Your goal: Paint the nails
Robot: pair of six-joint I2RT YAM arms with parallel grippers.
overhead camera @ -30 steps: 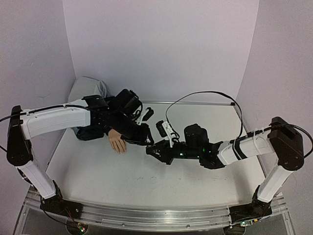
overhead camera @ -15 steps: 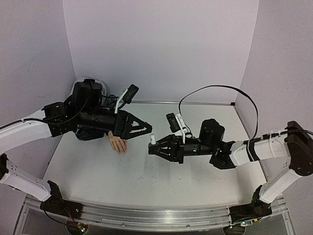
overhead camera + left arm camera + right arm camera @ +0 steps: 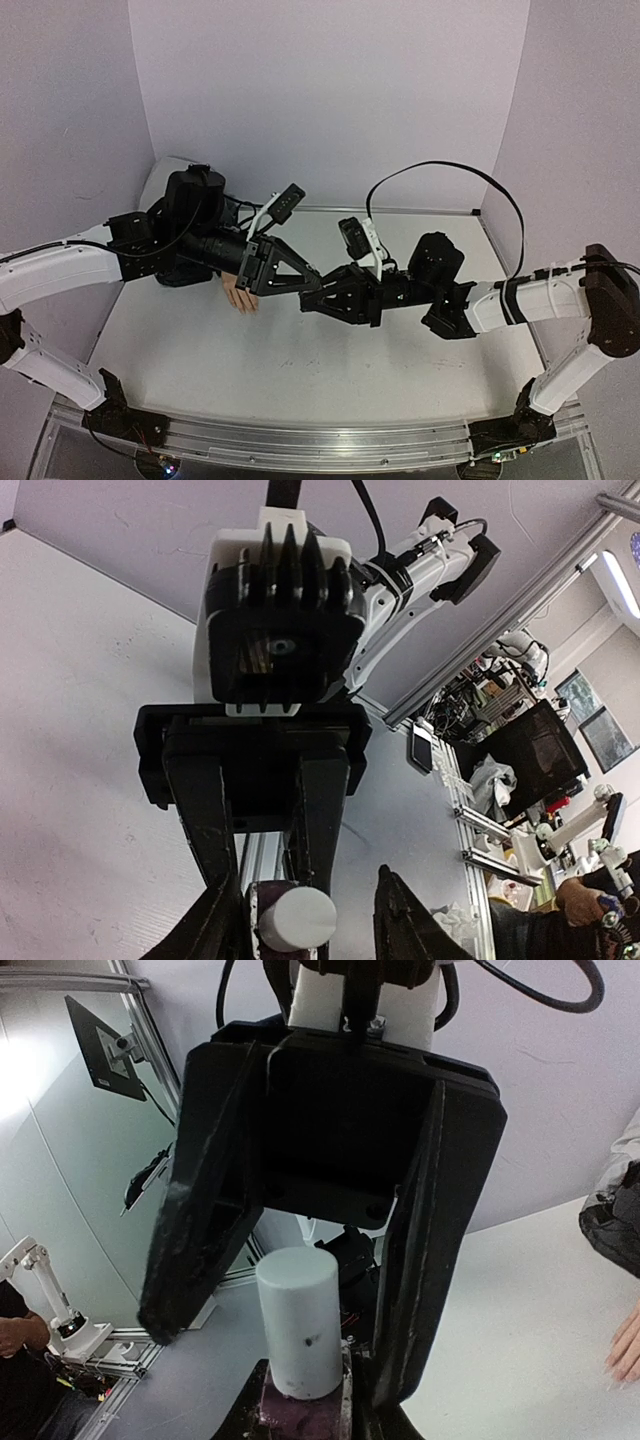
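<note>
Nails (image 3: 245, 306) near the left gripper (image 3: 312, 287), spread around the white cap (image 3: 300, 1325); right gripper (image 3: 318, 302) tight on the bottle (image 3: 298, 1415).

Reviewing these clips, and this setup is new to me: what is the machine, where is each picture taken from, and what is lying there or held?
Two robot arms are bolted at the table's near edge, each ending in a two-finger gripper. The wide picture is from a fixed camera above and behind them; the other two are from wrist cameras, each facing the opposite gripper. A small peach-coloured mannequin hand lies on the table. The right gripper is shut on a nail-polish bottle. The left gripper is open, its fingers either side of the white cap.
</note>
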